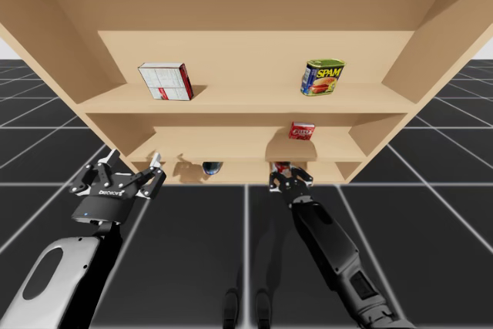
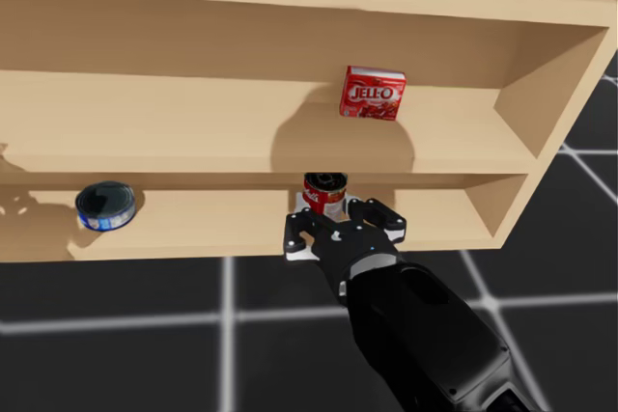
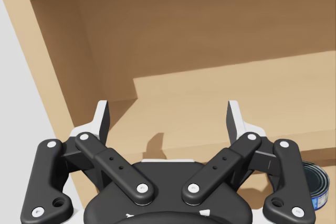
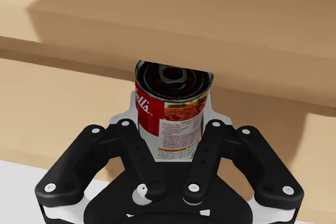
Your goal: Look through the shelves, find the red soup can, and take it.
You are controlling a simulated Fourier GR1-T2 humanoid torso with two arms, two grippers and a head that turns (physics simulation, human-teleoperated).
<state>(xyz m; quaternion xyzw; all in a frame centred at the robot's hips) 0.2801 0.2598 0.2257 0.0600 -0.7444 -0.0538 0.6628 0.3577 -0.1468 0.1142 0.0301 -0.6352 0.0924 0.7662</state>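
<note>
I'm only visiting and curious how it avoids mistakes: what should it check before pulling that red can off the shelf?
1. Right thing found: red soup can on the bottom shelf: ok.
2. Right hand shut on it, a finger on each side: ok.
3. Can upright: ok.
4. Room to lift under the middle shelf: cannot tell; pulling straight out looks safer.
5. Left hand open, holding nothing, off to the side: ok.
6. Blue flat can clear of the way out: ok.
</note>
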